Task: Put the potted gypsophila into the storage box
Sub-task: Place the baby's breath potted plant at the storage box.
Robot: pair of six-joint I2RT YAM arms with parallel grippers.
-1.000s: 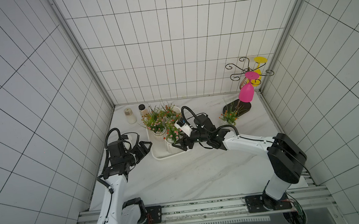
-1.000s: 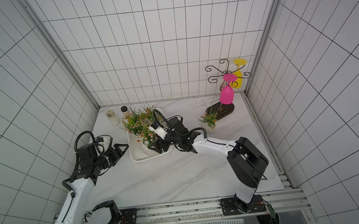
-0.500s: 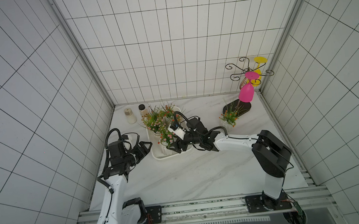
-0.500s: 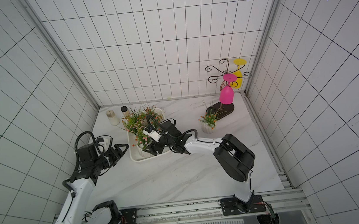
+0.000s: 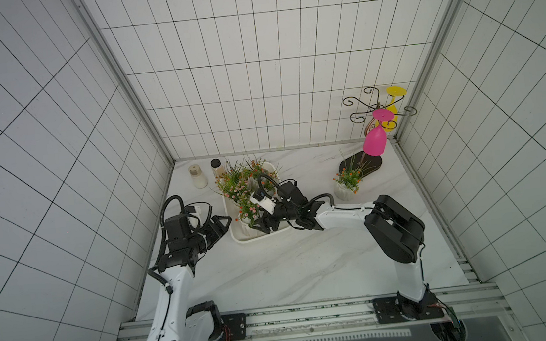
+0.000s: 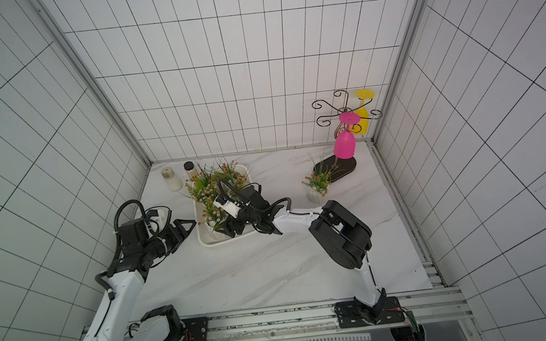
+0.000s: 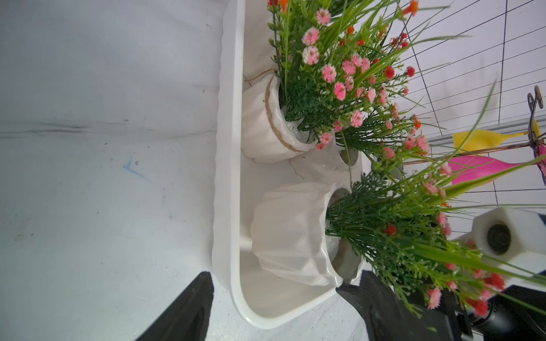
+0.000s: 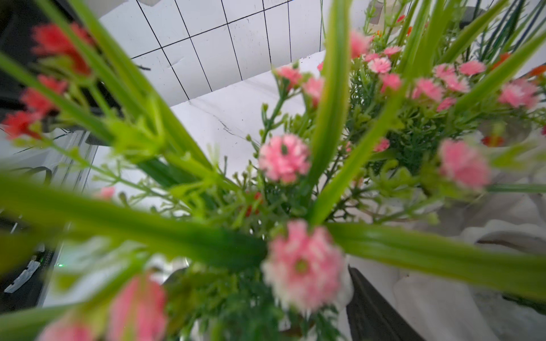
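A: Where is the white ribbed pot of pink gypsophila sitting?

B: It is sitting low in the near corner of the shallow white plastic storage box, towards the left arm and beside a twine-wrapped white pot. Whether its base is touching the box floor, I cannot tell.

A: What is gripping it?

B: The right hand is gripping it, jaws clamped on the pot, while its wrist camera is looking down into blurred pink blooms.

A: And the left hand?

B: It is hovering just beside the box's rim, over the marbled white worktop, jaws standing apart, holding nothing.

A: Is anything standing outside the box?

B: One small white pot of orange-flowered sprigs is standing on the worktop, near a black oval stand base above which a pink goblet is hanging upside down.
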